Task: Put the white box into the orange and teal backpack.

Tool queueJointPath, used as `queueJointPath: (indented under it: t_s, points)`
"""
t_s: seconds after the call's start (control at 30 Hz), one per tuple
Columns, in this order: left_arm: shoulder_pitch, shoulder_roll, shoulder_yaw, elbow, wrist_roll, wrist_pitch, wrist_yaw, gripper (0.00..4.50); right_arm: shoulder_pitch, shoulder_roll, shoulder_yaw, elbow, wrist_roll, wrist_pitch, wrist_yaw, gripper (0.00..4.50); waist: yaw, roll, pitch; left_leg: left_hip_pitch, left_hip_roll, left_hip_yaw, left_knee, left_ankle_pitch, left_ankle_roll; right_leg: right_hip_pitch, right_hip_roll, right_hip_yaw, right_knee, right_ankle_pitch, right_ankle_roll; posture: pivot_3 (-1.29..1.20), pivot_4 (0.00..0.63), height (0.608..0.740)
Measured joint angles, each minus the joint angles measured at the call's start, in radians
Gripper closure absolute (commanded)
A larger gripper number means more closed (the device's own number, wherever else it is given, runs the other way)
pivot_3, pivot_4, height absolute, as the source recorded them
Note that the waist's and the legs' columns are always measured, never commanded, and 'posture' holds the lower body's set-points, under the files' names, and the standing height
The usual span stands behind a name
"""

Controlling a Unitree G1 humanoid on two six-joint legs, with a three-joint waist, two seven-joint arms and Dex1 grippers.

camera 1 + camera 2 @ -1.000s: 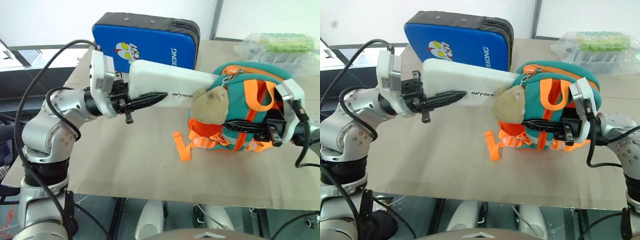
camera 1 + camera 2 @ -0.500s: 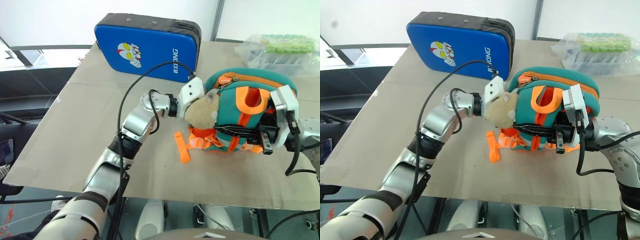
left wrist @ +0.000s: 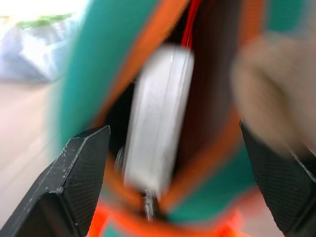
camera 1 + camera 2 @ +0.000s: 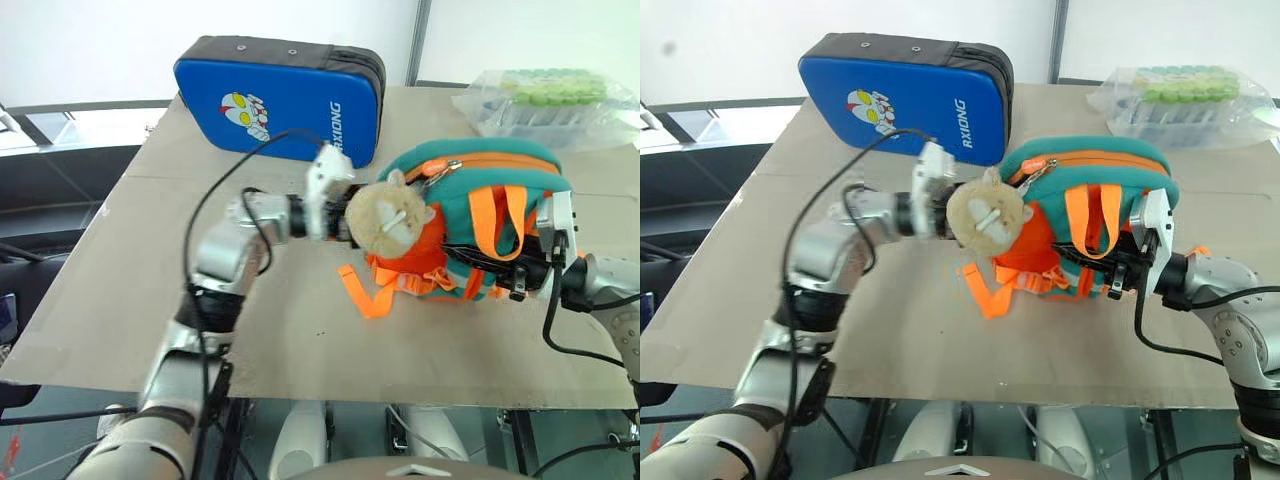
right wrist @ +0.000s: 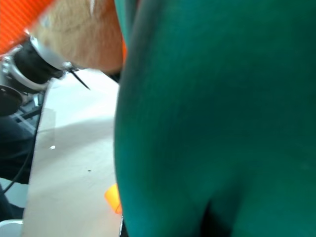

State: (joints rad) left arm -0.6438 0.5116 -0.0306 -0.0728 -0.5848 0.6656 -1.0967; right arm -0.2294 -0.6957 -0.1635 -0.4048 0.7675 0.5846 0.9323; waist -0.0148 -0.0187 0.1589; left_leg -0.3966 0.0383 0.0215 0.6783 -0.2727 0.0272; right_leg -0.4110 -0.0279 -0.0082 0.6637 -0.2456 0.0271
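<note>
The orange and teal backpack [image 4: 470,215] stands on the table, its tan plush animal [image 4: 390,215] facing me. The white box [image 3: 158,123] stands on edge inside the backpack's open mouth [image 3: 116,64]. My left gripper [image 3: 170,131] is open at that mouth, its black fingers [image 3: 74,182] spread wide on either side of the box without touching it. In the head views the plush hides these fingers. My right gripper [image 4: 485,265] is shut on the backpack's right side, with teal fabric [image 5: 212,113] pressed close in front of it.
A big blue padded case [image 4: 280,95] with a cartoon figure stands at the back of the table [image 4: 130,270]. A clear bag of green-capped tubes [image 4: 550,100] lies at the back right. Orange straps [image 4: 360,295] trail onto the tabletop in front of the backpack.
A second ago my left gripper held the white box outside the backpack, on its left. It has pushed the box into the opening and opened, letting it go. The right gripper kept its hold.
</note>
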Motion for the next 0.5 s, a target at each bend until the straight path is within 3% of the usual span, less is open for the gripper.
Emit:
queueJointPath:
  t_s: [0.17,0.23,0.5]
  points:
    - [0.08,0.105,0.175,-0.083,-0.229,0.215,0.001,0.14,-0.046,0.013,0.003,0.0,0.035,0.039,-0.021,4.5,0.009,0.0,0.0,-0.002,-0.001,0.0,0.0,0.0,0.0,0.0,-0.003,-0.001,-0.001,0.0,0.0,0.0,0.15,0.74]
    - [0.08,0.105,0.201,-0.108,-0.278,0.249,0.018,0.14,-0.057,0.013,0.003,-0.002,0.049,0.048,-0.023,4.5,0.02,0.0,0.0,-0.002,-0.002,0.0,0.0,0.0,0.0,0.001,-0.005,-0.002,-0.002,0.0,0.0,0.0,0.15,0.74]
    - [-0.018,-0.14,0.125,-0.097,-0.285,0.257,0.264,0.14,-0.072,0.009,-0.004,-0.041,0.119,0.089,-0.03,4.5,0.027,-0.001,0.001,-0.002,-0.004,0.0,0.002,0.0,0.0,0.001,-0.005,-0.001,-0.001,0.0,0.0,0.0,0.15,0.74]
